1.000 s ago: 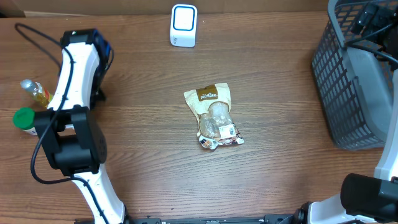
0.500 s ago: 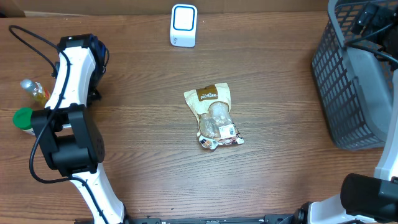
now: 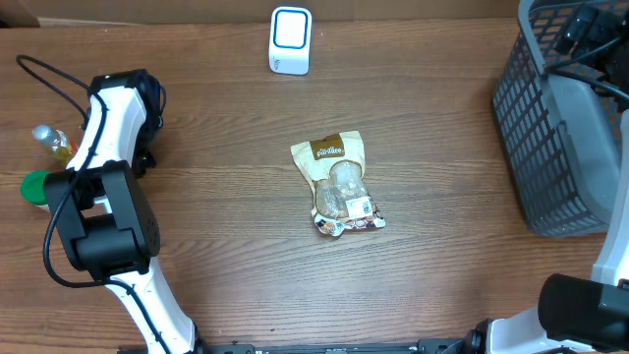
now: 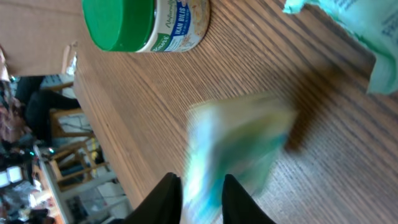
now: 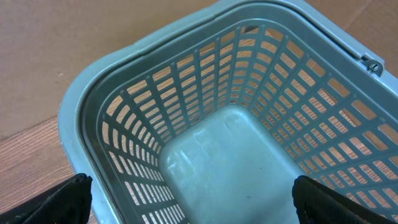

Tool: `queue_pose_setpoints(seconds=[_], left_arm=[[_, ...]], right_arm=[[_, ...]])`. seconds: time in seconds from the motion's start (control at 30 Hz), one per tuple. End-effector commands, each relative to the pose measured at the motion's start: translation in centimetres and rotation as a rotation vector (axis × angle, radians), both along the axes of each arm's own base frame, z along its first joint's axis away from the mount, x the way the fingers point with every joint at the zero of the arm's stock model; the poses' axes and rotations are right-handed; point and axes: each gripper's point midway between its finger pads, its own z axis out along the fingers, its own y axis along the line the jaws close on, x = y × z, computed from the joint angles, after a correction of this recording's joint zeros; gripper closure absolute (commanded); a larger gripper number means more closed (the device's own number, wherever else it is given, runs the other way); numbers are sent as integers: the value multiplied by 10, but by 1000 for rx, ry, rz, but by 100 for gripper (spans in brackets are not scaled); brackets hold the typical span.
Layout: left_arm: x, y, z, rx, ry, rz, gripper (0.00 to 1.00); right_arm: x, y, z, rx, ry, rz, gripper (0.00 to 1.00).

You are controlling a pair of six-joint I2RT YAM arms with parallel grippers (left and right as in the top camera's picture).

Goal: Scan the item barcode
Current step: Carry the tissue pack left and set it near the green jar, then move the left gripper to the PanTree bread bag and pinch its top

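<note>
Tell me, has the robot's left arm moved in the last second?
Yes. The left arm has shifted left, toward the green-lidded jar at the table's edge.

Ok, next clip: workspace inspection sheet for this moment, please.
Surface: brown wooden table, mostly bare.
Job's things: snack pouch flat mid-table; white scanner at the far edge.
Clutter: green-lidded jar and small bottle at left; grey basket at right.
Grippers: left claw at a blurred pale packet, grip unclear; right claw open over the basket.
Cables: black cable looped beside the left arm.
Surroundings: cardboard behind the table; chairs beyond its edge.
</note>
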Motion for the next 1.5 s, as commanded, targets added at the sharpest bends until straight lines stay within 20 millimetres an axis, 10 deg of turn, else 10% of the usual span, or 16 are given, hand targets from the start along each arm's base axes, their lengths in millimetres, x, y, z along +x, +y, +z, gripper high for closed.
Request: queue_pose_setpoints(seconds=[0.0, 0.23, 0.4, 0.6, 1.47], left_arm=[[-1, 5, 0, 14, 19, -19, 66], [4, -12, -13, -101, -16, 0, 42], [30, -89, -45, -603, -72, -164, 37], [48, -185, -39, -1080, -166, -303, 32], [31, -356, -40, -1118, -56, -674, 28]], right_arm=[[-2, -1, 12, -12, -30, -10, 0], [-2, -1, 12, -12, -30, -10, 0], [-2, -1, 12, -12, -30, -10, 0], [-2, -1, 12, -12, -30, -10, 0], [-2, -1, 12, -11, -30, -10, 0]])
